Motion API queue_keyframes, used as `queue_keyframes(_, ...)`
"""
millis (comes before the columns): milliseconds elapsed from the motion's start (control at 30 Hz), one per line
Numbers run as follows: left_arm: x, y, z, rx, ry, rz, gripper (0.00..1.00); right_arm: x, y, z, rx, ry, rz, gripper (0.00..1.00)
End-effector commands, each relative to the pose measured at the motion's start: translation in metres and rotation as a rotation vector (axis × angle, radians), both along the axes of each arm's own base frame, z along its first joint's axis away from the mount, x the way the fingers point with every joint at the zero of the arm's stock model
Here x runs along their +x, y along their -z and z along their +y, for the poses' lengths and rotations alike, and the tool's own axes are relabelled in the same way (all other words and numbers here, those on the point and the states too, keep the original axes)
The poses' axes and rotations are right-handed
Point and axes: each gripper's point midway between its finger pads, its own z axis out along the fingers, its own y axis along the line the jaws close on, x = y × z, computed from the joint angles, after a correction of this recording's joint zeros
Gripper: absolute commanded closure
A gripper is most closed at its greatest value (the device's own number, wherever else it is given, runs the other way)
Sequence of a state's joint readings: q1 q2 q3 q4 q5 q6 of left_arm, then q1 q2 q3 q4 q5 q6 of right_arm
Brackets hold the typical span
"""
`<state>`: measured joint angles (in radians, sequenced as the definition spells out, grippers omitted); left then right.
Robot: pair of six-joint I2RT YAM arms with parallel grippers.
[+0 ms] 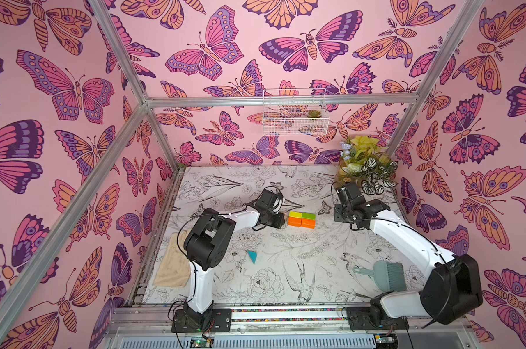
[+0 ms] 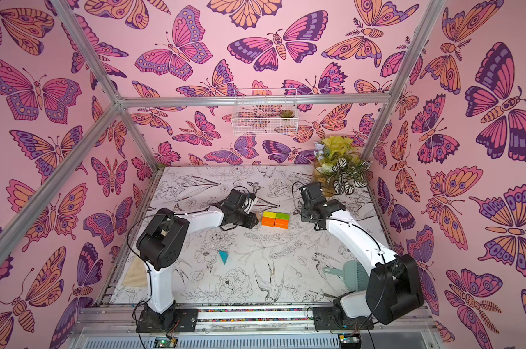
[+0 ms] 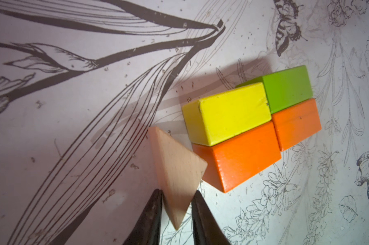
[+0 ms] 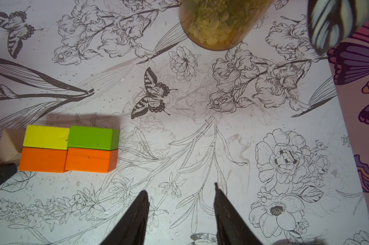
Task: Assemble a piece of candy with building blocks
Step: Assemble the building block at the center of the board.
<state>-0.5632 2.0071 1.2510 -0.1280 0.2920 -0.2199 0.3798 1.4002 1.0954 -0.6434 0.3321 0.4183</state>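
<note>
The four bricks [image 1: 302, 219] already form a rectangle on the desk [image 1: 285, 272], and our left fingers [image 3: 152, 220] clench the tan triangle [image 3: 175, 169] just beside its yellow-orange end, not yet seated. We have the teal triangle [image 1: 252, 256] left to place, lying well apart. Our right fingers [image 4: 134, 220] hang spread and empty.

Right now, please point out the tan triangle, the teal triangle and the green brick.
tan triangle [image 3: 177, 169]: left wrist view, middle of its broad face.
teal triangle [image 1: 252, 256]: in a top view, middle of its upper face.
green brick [image 4: 90, 137]: right wrist view, middle of its top face.
</note>
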Motion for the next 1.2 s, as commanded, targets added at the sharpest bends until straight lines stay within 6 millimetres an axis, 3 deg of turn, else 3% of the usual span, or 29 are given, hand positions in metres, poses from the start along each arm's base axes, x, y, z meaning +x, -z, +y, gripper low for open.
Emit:
queue_keyframes(0,0.003,0.003,-0.001,-0.001,0.016,0.003,0.72,0.002,-0.007,-0.004,-0.011,0.011,-0.008,0.48)
queue_keyframes(700,0.009,0.002,-0.007,-0.012,0.027,-0.002,0.72,0.001,-0.006,-0.004,-0.013,0.009,-0.004,0.48)
queue_keyframes(1167,0.001,0.005,0.009,0.003,0.011,0.015,0.71,0.004,-0.002,0.002,0.009,-0.004,0.009,0.48)
